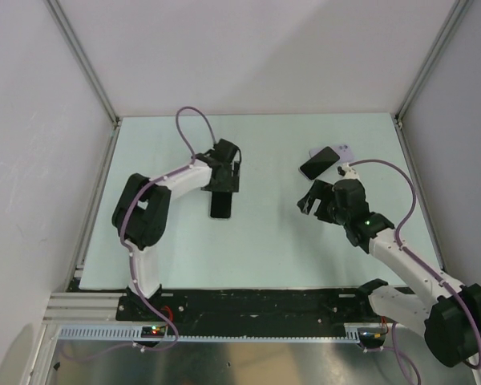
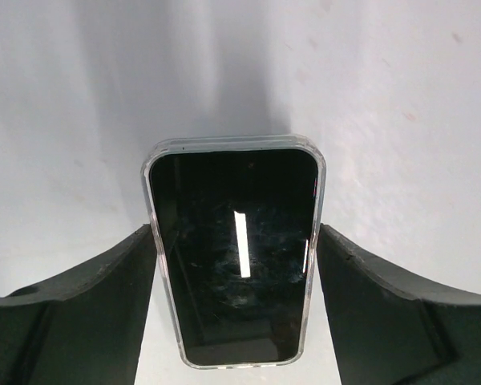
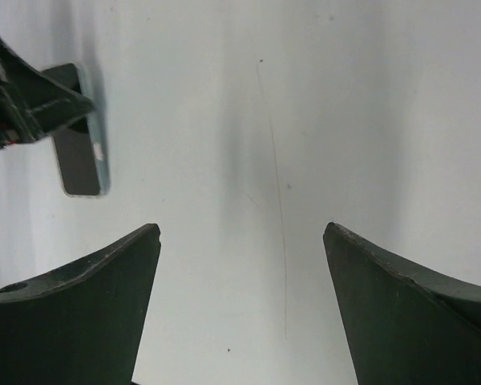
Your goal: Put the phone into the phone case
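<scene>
The phone (image 2: 224, 200) is seated inside the clear phone case (image 2: 224, 144), which is grasped at both sides by the left gripper (image 2: 236, 241); the right gripper (image 3: 240, 233) is seen released, well apart from the case.

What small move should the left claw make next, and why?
Probably to open and let go: the left claw sits closed against both long edges of the clear-rimmed phone, which lies flat on the table.
</scene>
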Tool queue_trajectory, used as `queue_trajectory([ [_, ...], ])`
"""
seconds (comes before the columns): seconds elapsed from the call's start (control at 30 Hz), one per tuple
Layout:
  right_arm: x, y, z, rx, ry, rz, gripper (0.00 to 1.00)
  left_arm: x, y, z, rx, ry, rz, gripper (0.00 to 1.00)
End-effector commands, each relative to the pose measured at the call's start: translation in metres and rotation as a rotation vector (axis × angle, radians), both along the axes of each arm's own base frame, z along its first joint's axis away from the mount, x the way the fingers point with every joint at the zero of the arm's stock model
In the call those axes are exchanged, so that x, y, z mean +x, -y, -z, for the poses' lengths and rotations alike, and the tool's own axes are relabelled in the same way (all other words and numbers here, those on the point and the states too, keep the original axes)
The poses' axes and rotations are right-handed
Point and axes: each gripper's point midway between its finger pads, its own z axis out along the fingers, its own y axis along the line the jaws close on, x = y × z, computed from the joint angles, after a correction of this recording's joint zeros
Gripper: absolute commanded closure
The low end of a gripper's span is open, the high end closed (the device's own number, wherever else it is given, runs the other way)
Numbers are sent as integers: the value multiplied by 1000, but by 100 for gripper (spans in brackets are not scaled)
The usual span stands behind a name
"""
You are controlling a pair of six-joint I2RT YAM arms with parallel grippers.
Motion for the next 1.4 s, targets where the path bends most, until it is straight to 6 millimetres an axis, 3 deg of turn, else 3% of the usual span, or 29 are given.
queue_trajectory([
  [0.0, 9, 10, 4, -15, 3, 30, 11, 30, -22, -9, 5, 24, 25, 71],
  [0.1, 14, 16, 7, -13, -6, 56, 11, 37, -34, 1, -15, -8, 45, 70],
  [0.27, 26, 24, 11, 7, -12, 104, 11, 44, -35, 10, -23, -30, 78, 61],
  [0.37, 30, 25, 17, 19, -29, 109, 9, 46, -34, 12, -37, -34, 63, 51],
  [0.43, 35, 28, 22, 18, -40, 117, 7, 46, -37, 10, -32, -27, 32, 37],
  [0.6, 50, 42, 32, 65, -71, 149, 4, 49, -48, -22, -28, 52, -37, 4],
  [0.77, 79, 56, 35, 126, -66, 208, 4, 55, -63, -73, -26, 177, -123, 1],
  [0.9, 109, 75, 40, 157, -78, 283, 4, 48, -67, -110, -87, 256, -214, 0],
  [1.03, 144, 89, 41, 175, -54, 346, 6, 19, -49, -142, -229, 285, -201, 0],
  [1.17, 173, 105, 47, 297, -33, 406, 11, -27, -16, -175, -370, 314, -93, 0],
  [1.27, 194, 115, 55, 375, -37, 431, 17, -60, -1, -184, -427, 313, -20, 0],
  [1.37, 208, 122, 66, 422, -56, 446, 21, -79, -1, -184, -458, 307, 14, 0],
])
